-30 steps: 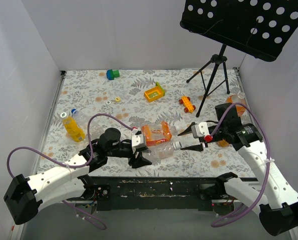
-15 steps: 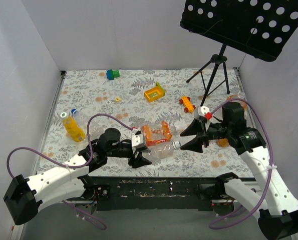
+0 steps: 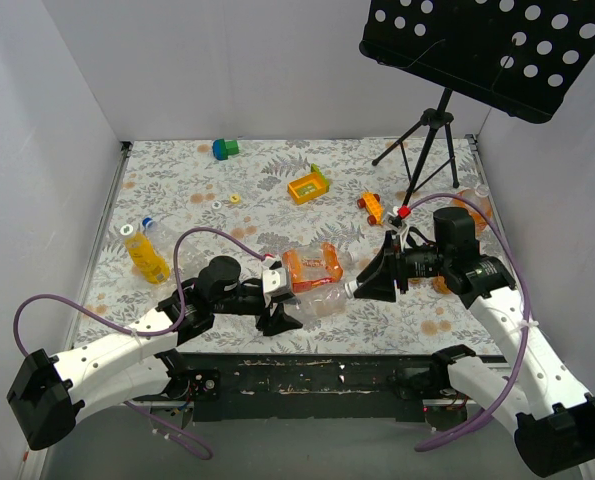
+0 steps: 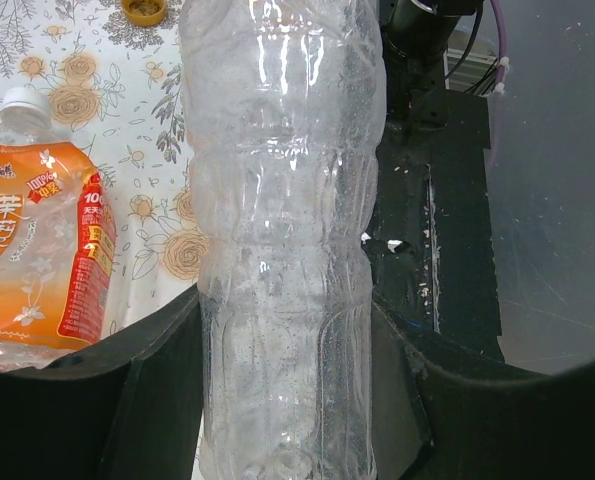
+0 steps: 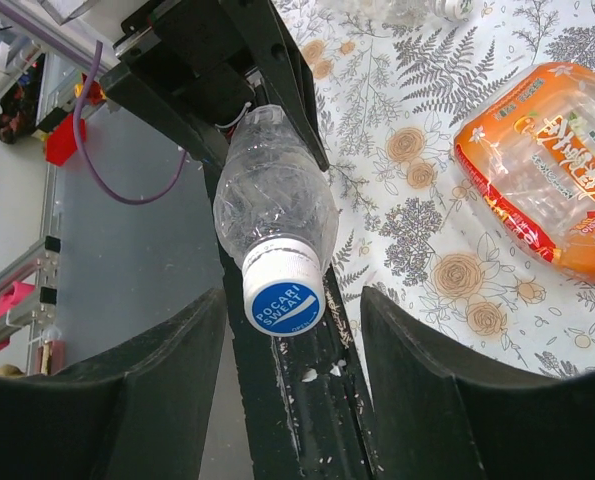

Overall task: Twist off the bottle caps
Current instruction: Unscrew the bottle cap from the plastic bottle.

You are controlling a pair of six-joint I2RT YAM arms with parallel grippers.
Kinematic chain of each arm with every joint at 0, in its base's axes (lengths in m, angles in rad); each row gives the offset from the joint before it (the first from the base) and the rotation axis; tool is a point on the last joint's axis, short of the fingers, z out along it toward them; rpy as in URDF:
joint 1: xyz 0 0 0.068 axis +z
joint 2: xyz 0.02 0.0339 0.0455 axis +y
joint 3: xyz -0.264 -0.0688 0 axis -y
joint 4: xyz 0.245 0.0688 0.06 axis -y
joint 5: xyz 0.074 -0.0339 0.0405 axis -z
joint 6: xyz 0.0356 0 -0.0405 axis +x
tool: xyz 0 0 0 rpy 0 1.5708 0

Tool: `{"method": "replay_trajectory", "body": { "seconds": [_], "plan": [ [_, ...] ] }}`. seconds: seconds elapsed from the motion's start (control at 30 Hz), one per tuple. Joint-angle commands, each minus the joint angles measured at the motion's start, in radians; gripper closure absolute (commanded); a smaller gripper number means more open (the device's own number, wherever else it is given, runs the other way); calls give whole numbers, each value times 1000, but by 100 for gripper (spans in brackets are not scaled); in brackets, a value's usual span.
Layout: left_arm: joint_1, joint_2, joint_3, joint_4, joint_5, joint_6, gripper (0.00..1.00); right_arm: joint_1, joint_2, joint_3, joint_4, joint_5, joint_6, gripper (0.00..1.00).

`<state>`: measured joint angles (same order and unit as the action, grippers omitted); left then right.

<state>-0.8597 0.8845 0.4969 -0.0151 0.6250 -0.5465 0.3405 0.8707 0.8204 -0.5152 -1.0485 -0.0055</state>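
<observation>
Having turned in place, the right gripper (image 3: 369,282) now straddles the blue-topped cap (image 5: 284,294), jaws open, not touching. Behind the cap, the left gripper (image 4: 287,350) clamps the clear bottle (image 4: 282,200), so unscrewing looks ready to begin.

Three plain white walls (image 3: 227,70) close the space at the back and on both sides, evenly lit, without hard shadows. The table (image 3: 277,215) has a pale cover printed with grey leaves and orange flowers. At the right back corner a black music stand (image 3: 487,40) rises on a tripod (image 3: 436,119), its perforated desk tilted. A black metal rail (image 3: 307,375) runs along the near edge
</observation>
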Motion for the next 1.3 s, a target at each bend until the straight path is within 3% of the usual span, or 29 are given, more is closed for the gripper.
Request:
{"method": "replay_trajectory", "body": {
  "seconds": [0.0,0.2,0.33,0.5,0.57,0.63,0.83,0.97,1.1,1.27],
  "plan": [
    [-5,-16,2,40,-7,5,100,3,-1,-6,60,-4,61,39],
    [-4,-10,2,47,-10,0,100,11,8,-7,63,-5,70,45],
    [-4,-12,-1,53,-10,-4,100,14,17,-6,53,-2,67,55],
    [-4,-15,-6,47,-10,-4,100,14,16,14,44,-47,9,82],
    [-5,-21,-9,44,-2,-4,100,14,24,45,-8,-161,-180,87],
    [-4,-24,-12,43,4,-6,100,14,39,98,-151,-250,-441,99],
    [-4,-45,-18,33,27,-13,100,14,169,328,-797,-196,-1424,99],
    [-4,-53,-17,24,27,-12,100,17,134,335,-760,-38,-1698,99],
    [-4,-58,-17,20,25,-12,100,17,71,321,-617,-4,-1702,99],
    [-4,-59,-26,27,27,-13,100,17,70,304,-625,-41,-1748,99]
  ]
}}
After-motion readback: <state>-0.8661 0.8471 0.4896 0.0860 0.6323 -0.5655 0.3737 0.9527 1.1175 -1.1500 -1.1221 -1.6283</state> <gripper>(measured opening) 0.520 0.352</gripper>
